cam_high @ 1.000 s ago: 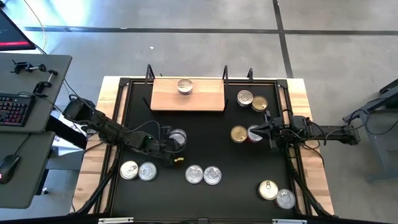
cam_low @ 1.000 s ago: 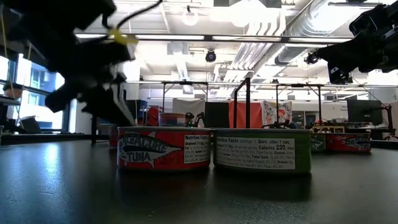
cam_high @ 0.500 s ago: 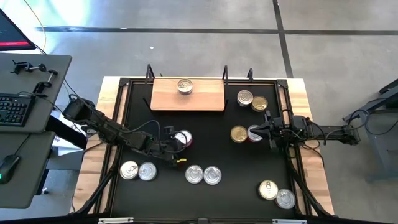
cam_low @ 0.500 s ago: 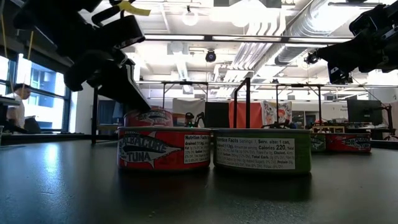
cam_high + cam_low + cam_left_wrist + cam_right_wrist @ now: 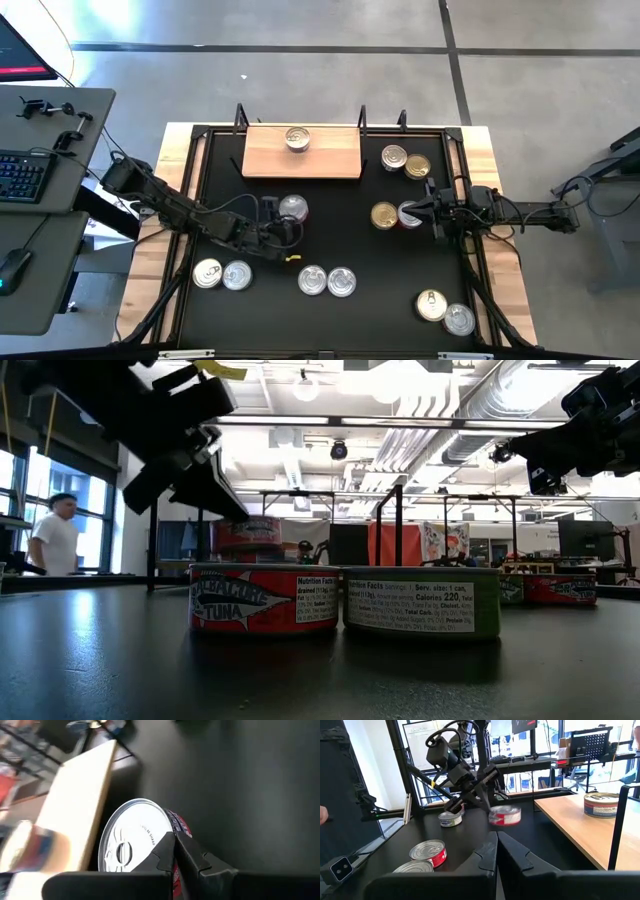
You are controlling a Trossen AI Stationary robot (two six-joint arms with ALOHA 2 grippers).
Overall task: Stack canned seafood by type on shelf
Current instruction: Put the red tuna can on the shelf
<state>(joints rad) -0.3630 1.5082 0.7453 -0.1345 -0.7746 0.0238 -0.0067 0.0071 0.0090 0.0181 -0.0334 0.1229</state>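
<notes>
Nearest the low camera, you had two tins side by side and touching: a red-sided tuna tin (image 5: 263, 599) and a green-labelled tin (image 5: 421, 601); from above they were the silver-topped pair (image 5: 327, 282) at the table's near edge. Four more tins lay along that near edge: a pair (image 5: 222, 275) at the left and a pair (image 5: 445, 312) at the right corner.

Behind them, your left gripper (image 5: 287, 221) was clenched on the rim of a red-sided, silver-topped tin (image 5: 293, 208), holding it clear of the black table (image 5: 350, 220); in the low view that tin (image 5: 246, 532) hung well above the surface. In the left wrist view the fingers (image 5: 170, 851) pinched the tin's edge, with the wooden shelf (image 5: 75, 810) just beyond it.

Your right gripper (image 5: 422, 212) hovered closed over the right middle of the table, holding nothing, above a red-sided tin (image 5: 408, 215) that touched a gold-topped tin (image 5: 384, 215).

Farther back, a silver-topped and a gold-topped tin (image 5: 406, 162) sat touching just right of the shelf (image 5: 330, 157). One tin (image 5: 297, 138) stood on the shelf, near its far edge. A person (image 5: 55, 536) stood in the room beyond.
</notes>
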